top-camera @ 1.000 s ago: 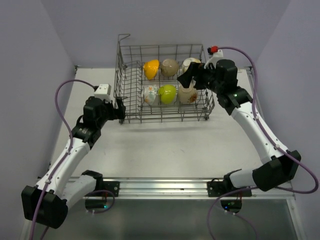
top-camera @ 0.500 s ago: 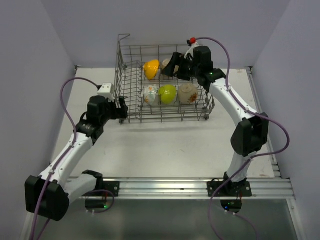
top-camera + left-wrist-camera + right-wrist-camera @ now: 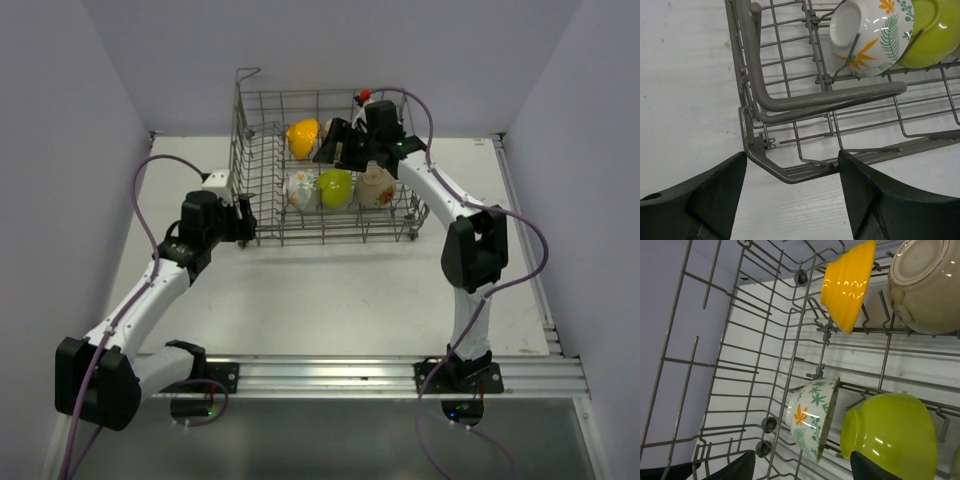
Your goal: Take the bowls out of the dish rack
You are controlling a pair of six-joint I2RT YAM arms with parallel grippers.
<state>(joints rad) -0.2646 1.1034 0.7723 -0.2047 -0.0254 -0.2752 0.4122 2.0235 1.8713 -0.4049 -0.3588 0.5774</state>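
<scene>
The dish rack [image 3: 262,214] stands in the upper middle of the top view, at the far side of the table [image 3: 330,290]. Every bowl in view sits inside it, on edge among the tines. The front row holds a floral bowl [image 3: 300,188], a green bowl [image 3: 335,187] and a beige bowl [image 3: 377,187]. Behind them is an orange bowl [image 3: 302,137], and the right wrist view shows a second beige bowl [image 3: 922,285] at its upper right. Whether another bowl lies behind the right arm I cannot tell.

The right gripper [image 3: 338,148] hangs over the middle of the rack with its jaws spread wide and nothing between them. Its wrist view looks down on the floral and green bowls. The left gripper [image 3: 792,200] is also wide open and holds nothing. Its fingers sit to either side of the rack's near-left corner, at the left of the top view, without clamping it.

By my reading the unloading is at its start: no bowl is out and none is gripped, so at least five are left to lift.
</scene>
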